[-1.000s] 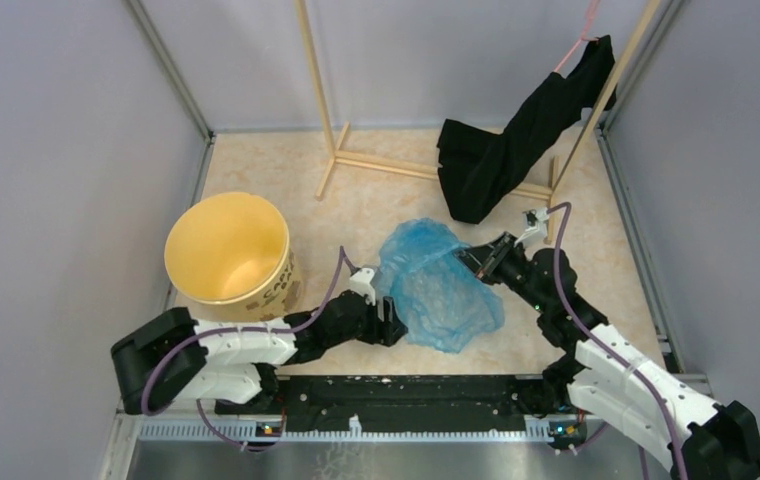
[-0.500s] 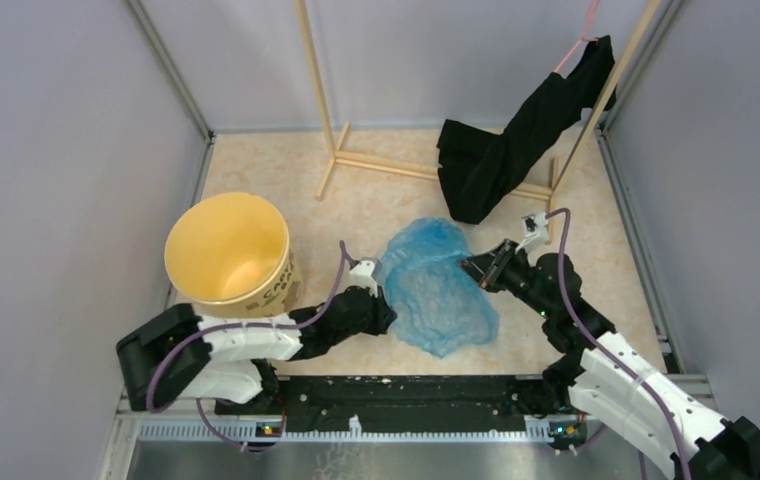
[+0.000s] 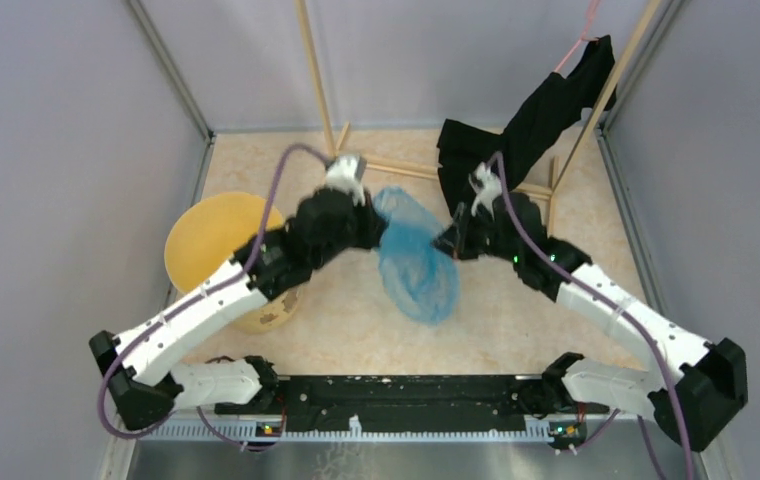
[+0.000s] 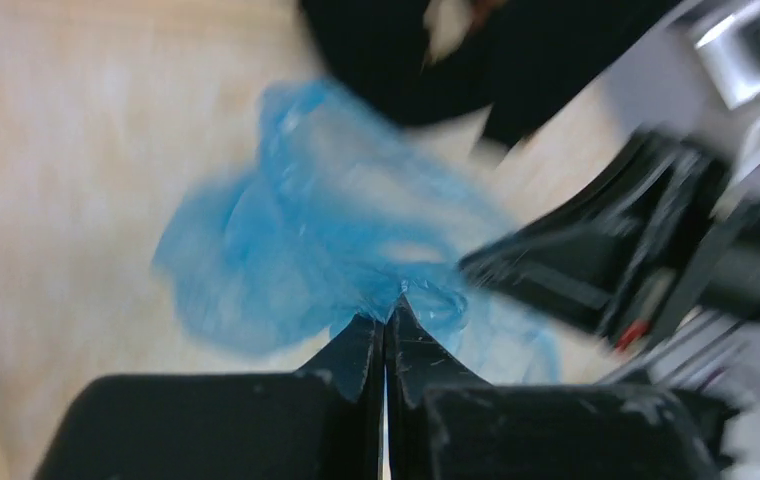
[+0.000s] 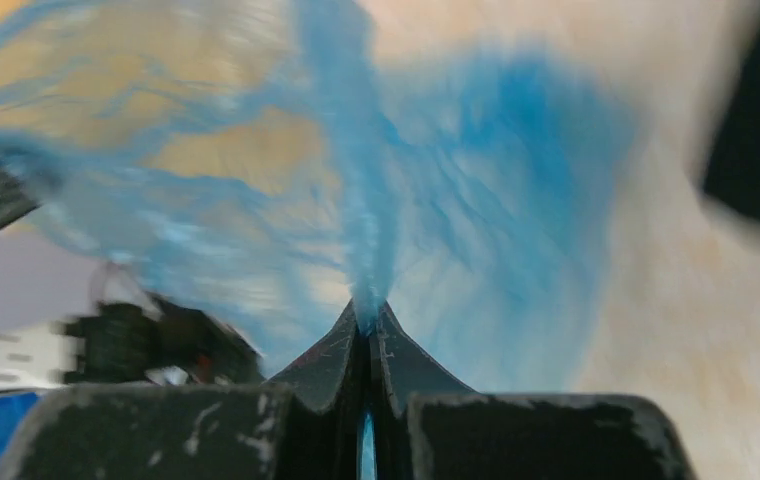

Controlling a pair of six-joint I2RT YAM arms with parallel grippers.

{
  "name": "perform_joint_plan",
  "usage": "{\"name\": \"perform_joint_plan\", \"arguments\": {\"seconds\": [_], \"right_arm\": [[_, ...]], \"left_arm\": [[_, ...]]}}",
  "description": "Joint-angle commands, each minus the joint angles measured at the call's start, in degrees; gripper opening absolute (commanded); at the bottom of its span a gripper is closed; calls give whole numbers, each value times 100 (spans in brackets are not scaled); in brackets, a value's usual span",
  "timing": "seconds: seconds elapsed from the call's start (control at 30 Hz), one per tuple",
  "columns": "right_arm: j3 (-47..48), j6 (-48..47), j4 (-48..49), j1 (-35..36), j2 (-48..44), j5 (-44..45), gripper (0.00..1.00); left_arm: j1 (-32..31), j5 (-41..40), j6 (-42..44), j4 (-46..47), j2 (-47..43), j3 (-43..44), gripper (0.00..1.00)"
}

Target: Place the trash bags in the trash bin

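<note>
The light-blue trash bag (image 3: 416, 258) hangs off the floor between both arms, stretched from one gripper to the other. My left gripper (image 3: 384, 228) is shut on its left edge; in the left wrist view the blue film (image 4: 336, 240) bunches at the closed fingertips (image 4: 388, 312). On the bag's right edge my right gripper (image 3: 446, 240) is shut, with film (image 5: 476, 200) pinched between its tips (image 5: 366, 318). The yellow trash bin (image 3: 218, 240) stands at the left, partly hidden under my left arm.
A black cloth garment (image 3: 516, 140) hangs from a wooden rack (image 3: 396, 165) at the back right, just behind my right gripper. Grey walls close the area on both sides.
My left gripper shut on the bag's left edge. The left arm then rose and moved toward the back, lifting the bag off the floor; the left arm now crosses over the bin.
</note>
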Motion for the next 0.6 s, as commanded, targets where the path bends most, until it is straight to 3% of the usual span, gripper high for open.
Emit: {"name": "perform_joint_plan", "arguments": {"seconds": [0.0,0.07,0.13,0.2,0.33,0.43,0.5,0.57], "right_arm": [[3341,-1242,-341,480,310,106,0],[4338,-1510,-563,649,394,-59,0],[4628,-1545,-483,660,350,-309,0],[4003,-1517,-119,662,57,-331,0],[1278,-1063,484,662,-768,84,0],[-883,-244,1111,662,-1308,171,0],[-1690,121,1334,669,-1602,123,0],[-1736,83,1163,669,-1871,194,0]], "left_arm": [[311,669,1682,-873,888,3856,0],[303,1343,1927,-1073,1189,5181,0],[303,1826,1895,-921,1078,5372,0],[303,1586,1782,-504,432,4283,0],[305,492,863,-125,-770,841,0],[303,811,-145,-55,-1241,-1277,0],[308,1149,-473,42,-1556,-2105,0],[311,1144,-458,-31,-1868,-2207,0]]}}
